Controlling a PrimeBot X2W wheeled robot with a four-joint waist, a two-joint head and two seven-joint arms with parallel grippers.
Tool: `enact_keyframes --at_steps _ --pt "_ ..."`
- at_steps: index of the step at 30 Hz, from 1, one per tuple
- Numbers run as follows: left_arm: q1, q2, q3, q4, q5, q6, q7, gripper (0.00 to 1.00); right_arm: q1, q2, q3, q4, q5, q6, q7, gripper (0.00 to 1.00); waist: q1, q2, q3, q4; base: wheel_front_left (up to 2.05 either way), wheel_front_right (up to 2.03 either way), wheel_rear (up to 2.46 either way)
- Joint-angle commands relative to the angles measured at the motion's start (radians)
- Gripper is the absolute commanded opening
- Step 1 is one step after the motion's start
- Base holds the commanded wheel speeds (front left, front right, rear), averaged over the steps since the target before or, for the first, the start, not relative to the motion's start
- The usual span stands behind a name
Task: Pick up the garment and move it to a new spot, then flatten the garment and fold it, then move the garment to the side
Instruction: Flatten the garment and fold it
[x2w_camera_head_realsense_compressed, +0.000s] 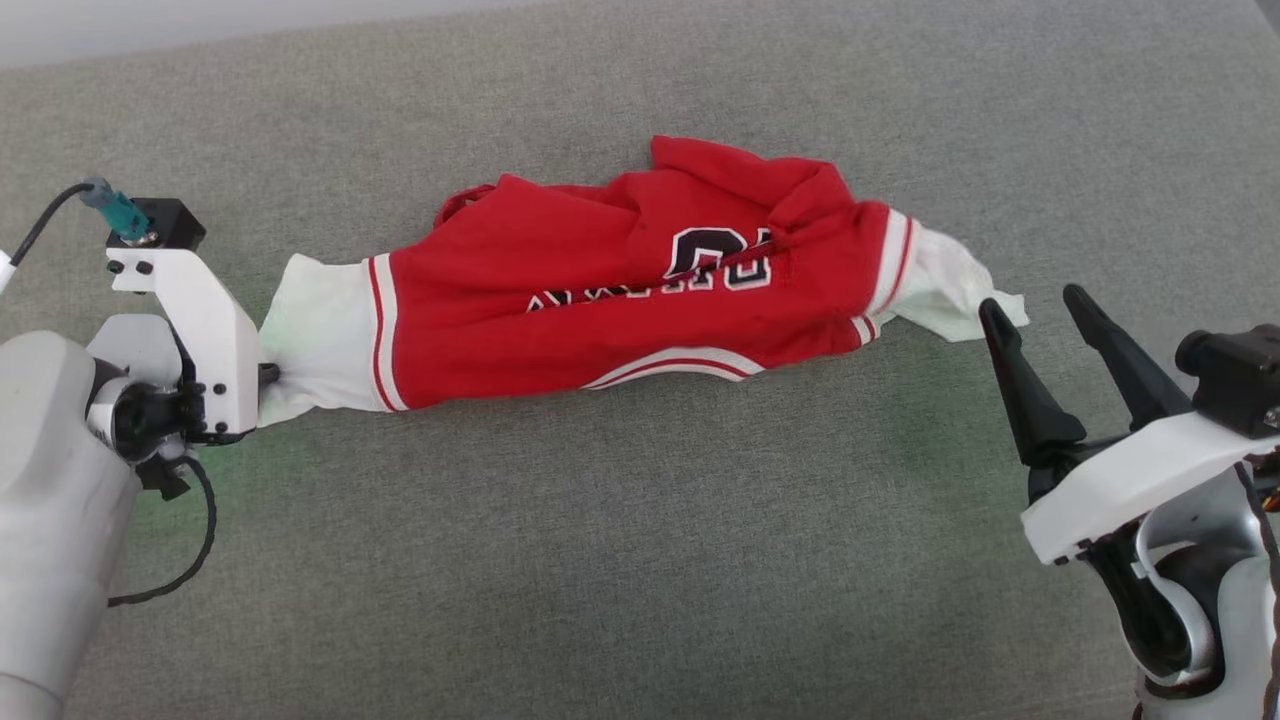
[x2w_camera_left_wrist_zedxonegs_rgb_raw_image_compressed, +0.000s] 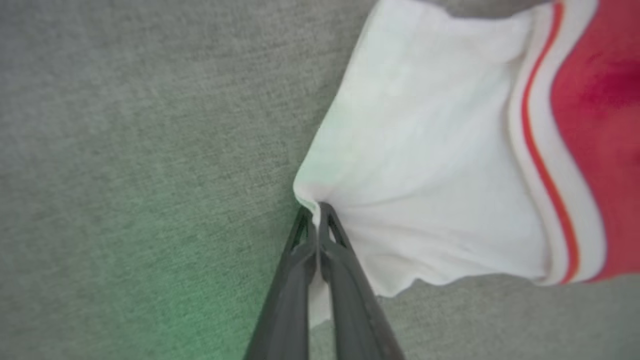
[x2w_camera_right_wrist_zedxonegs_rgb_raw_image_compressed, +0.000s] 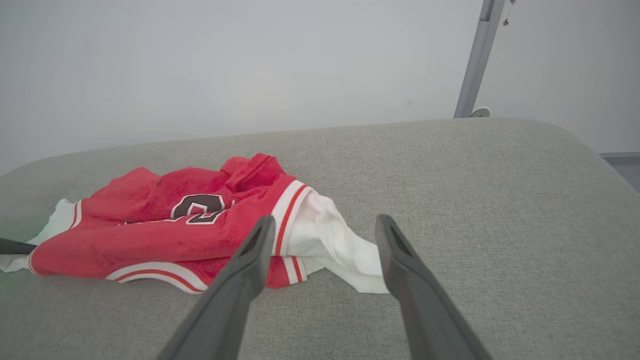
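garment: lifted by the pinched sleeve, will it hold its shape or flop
Probably floppy: the garment lies crumpled in soft folds. Likely light: the left fingers gather its white sleeve into a thin pinch. It may drag rather than slide on the textured surface.

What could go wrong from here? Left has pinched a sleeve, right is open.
1. The left gripper has its jaws shut on only a thin edge fold of the white sleeve; a hard pull may slip it free.
2. The right gripper sits open beside the other sleeve, not on it; a one-sided lift would likely leave the garment dangling.
3. The garment lies bunched, so dragging could deepen the folds.
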Motion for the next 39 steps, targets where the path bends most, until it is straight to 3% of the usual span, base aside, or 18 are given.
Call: enact_keyframes --at_steps 1,8,16,27,32,39 --pt "0.072 -0.030 -0.030 0.056 -0.001 0.009 0.038 0.00 -0.010 -0.001 -0.003 0.002 0.004 0.000 0.001 1.00 0.0000 -0.0001 0.001 0.002 0.00 0.00 0.00" --pt "0.093 0.015 -0.020 0.052 -0.024 0.035 0.105 0.00 0.007 -0.009 -0.021 -0.005 0.004 0.000 0.013 1.00 0.0000 -0.0001 -0.011 0.028 0.00 0.00 0.00" --pt "0.173 0.099 -0.001 -0.122 -0.038 0.072 0.140 0.00 0.031 -0.018 -0.050 -0.019 0.003 0.000 0.040 1.00 0.0000 -0.0001 -0.030 0.065 0.00 0.00 0.00" --pt "0.399 0.222 0.069 -0.529 -0.106 0.247 0.205 0.00 0.050 -0.027 -0.057 -0.030 0.019 0.000 0.084 1.00 0.0000 -0.0001 -0.039 0.106 0.00 0.00 0.00" --pt "0.441 0.237 0.084 -0.623 -0.119 0.290 0.209 0.00 0.048 -0.048 -0.027 -0.023 0.037 0.000 0.113 1.00 0.0000 -0.0001 -0.040 0.114 0.00 0.00 0.00" --pt "0.443 0.215 0.075 -0.655 -0.119 0.306 0.209 0.00 0.033 -0.153 0.071 0.010 0.091 0.000 0.252 1.00 0.0000 -0.0001 -0.040 0.120 0.00 0.00 0.00"
